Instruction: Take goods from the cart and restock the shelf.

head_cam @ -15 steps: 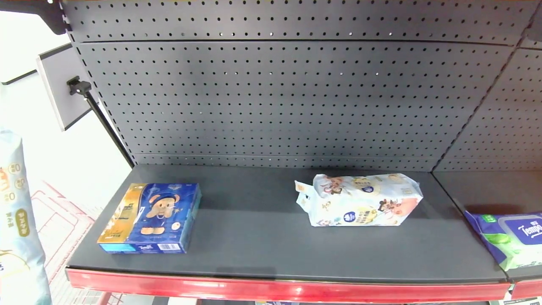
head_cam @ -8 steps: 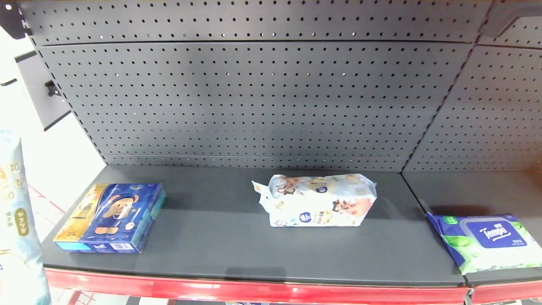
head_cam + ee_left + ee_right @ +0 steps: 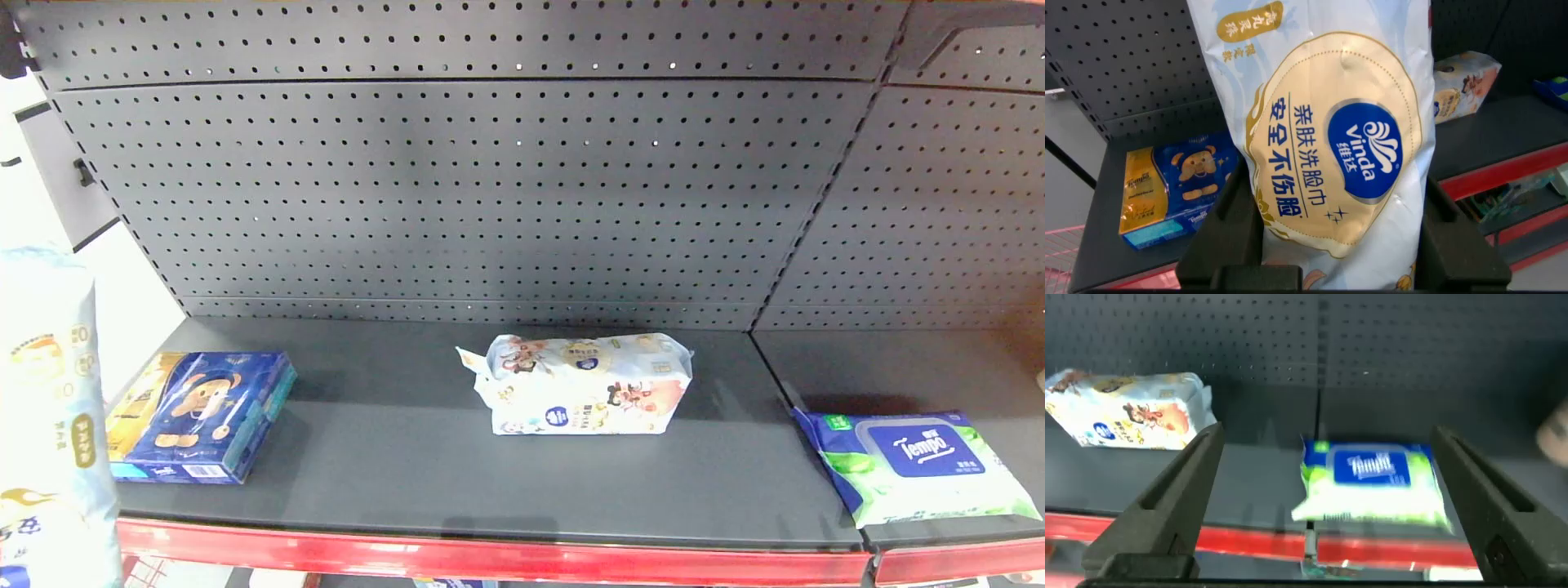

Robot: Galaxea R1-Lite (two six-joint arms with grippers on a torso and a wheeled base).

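Near the left end of the shelf, the left hand is gripping a tall white pack of tissue rolls. Its two dark fingers are pressing in on either side of the pack's lower part. The pack is standing upright in front of the shelf, near the red front strip. On the shelf's left end a blue box with a bear picture is lying flat. Toward the middle a pale, cartoon-printed tissue pack is lying on its side, well apart from the box. To the right, on the neighbouring shelf section, a blue-and-green wipes pack is lying flat close to the front edge. The right hand is hovering in front of that wipes pack, its fingers spread wide with nothing between them. Behind the goods a grey pegboard panel is rising from the back of the shelf.
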